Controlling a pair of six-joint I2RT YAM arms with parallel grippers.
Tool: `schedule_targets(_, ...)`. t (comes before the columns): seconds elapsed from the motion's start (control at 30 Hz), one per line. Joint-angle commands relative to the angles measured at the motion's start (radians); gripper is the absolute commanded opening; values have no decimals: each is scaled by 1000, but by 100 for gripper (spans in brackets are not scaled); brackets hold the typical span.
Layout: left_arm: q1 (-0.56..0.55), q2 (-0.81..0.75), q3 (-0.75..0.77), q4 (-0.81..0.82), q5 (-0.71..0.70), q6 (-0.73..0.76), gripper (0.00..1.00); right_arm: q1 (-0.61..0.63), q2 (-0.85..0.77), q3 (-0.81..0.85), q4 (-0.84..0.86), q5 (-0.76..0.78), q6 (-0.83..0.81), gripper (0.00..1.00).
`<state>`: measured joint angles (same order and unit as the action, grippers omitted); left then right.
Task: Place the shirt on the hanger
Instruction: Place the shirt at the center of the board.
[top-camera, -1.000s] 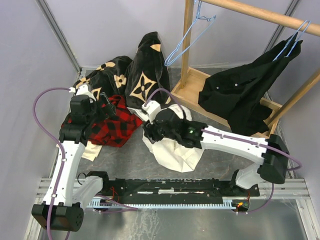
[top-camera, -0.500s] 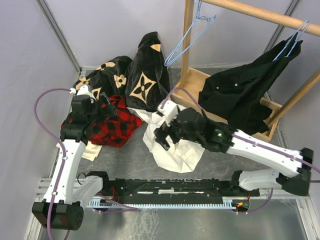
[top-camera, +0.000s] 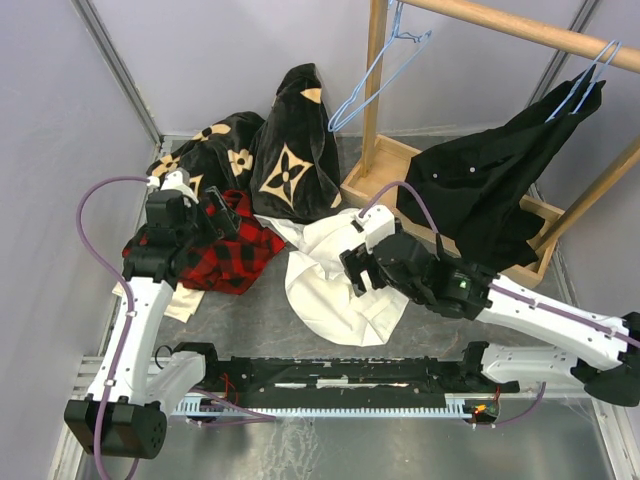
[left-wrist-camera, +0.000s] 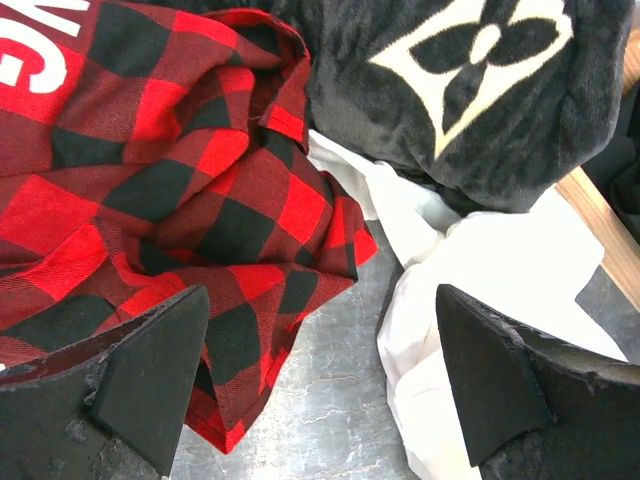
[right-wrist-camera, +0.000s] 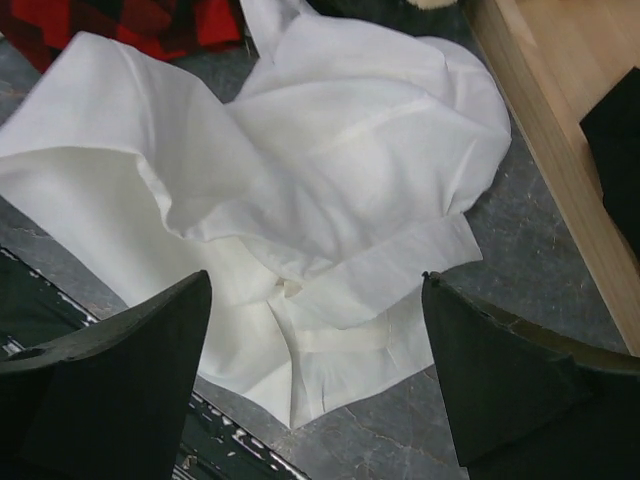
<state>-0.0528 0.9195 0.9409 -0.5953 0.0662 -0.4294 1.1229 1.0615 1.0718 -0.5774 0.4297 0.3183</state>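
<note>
Crumpled white cotton shirt (right-wrist-camera: 300, 180) lies beneath right gripper (right-wrist-camera: 315, 290), jaws spread and empty; left gripper (left-wrist-camera: 320, 300), also spread, hovers above red-and-black plaid cloth (left-wrist-camera: 180, 180).

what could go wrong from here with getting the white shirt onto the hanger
1. The shirt lies crumpled, no collar or shoulder showing; the open right gripper over it may pinch several layers or a poor spot.
2. Its far edge seems tucked under the black flower garment, beside the plaid shirt; lifting could drag them.
3. The hanger is thin wire hanging from the wooden rack; a nudge may swing it off.
</note>
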Motion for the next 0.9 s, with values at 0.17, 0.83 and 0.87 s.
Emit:
schedule_targets(0.17,-46,-35,-25,27,39,-2,100,0,129,-89,116,-66,126,85)
schedule_targets(0.83,-251,-42,-20,108,84,-16,99,110,-4,-193,230,170,63,95)
schedule_targets(0.87,-278,-35,-21,114,68,-25,99,109,-32,-201,203,192,59,96)
